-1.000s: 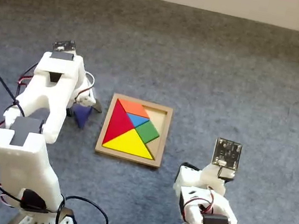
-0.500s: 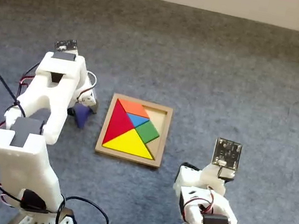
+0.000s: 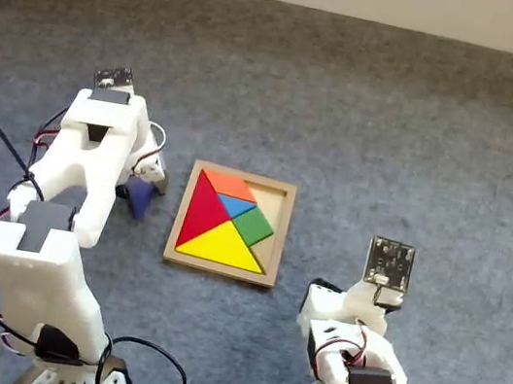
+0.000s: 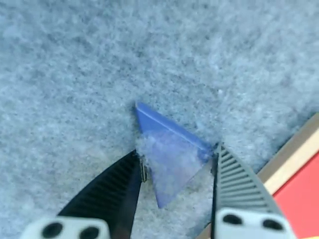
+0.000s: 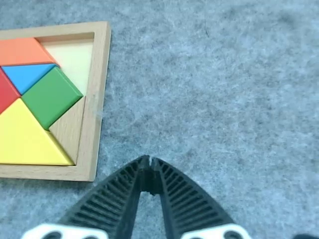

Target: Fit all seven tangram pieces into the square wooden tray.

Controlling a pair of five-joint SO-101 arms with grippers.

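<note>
a square wooden tray (image 3: 279, 240) lies on grey carpet (image 3: 424, 131), holding 5 coloured pieces (image 3: 218, 245), with a plain wood triangle and 1 bare gap along one side. just beside the tray's opposite side, a dark blue triangle (image 4: 172, 162) sits on the carpet, pinched between the left gripper's (image 4: 177, 151) fingers. the right gripper (image 5: 149, 172), fingers pressed together, hovers over carpet near the tray.

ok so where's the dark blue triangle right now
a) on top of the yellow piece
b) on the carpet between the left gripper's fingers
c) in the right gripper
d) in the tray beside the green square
b: the dark blue triangle lies on the carpet, flanked by the left gripper, outside the tray.
</note>
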